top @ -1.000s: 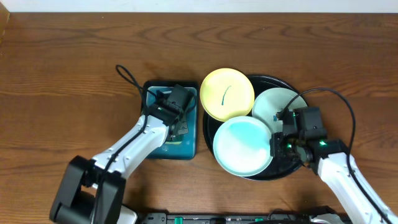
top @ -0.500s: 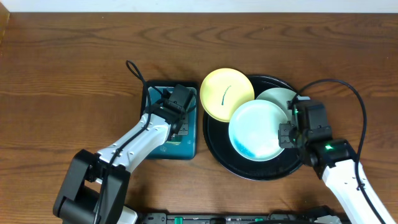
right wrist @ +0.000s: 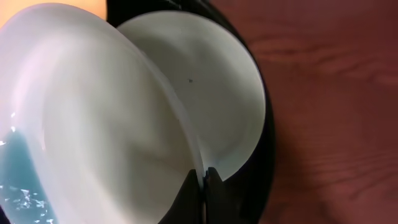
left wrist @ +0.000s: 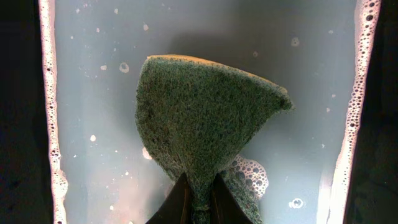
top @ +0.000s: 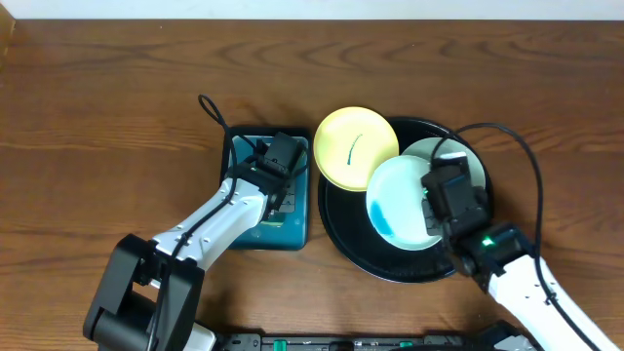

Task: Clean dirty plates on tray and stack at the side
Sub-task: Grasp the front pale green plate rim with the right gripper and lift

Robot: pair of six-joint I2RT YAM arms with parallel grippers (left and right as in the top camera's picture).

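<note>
On the black round tray (top: 346, 242) lie two plates. A pale yellow plate (top: 356, 146) with a teal streak rests on its far-left rim. My right gripper (right wrist: 203, 177) is shut on the rim of a mint-white plate (top: 398, 203), holding it tilted over the tray; teal smear shows at its lower left (right wrist: 18, 180). Behind it lies a second mint-white plate (right wrist: 217, 99), partly covered. My left gripper (left wrist: 199, 193) is shut on a dark green sponge (left wrist: 199, 118), held over soapy water in the teal sponge dish (top: 249, 229).
Foam lines the walls of the sponge dish (left wrist: 46, 124). Brown wooden table (top: 117, 88) surrounds tray and dish. A black cable (top: 210, 112) loops behind the dish, and another cable (top: 526, 156) arcs over the tray's right side.
The right gripper has lifted and tilted the front mint-white plate, carrying it up and right over the tray's middle. The left gripper has stayed over the dish with the sponge.
</note>
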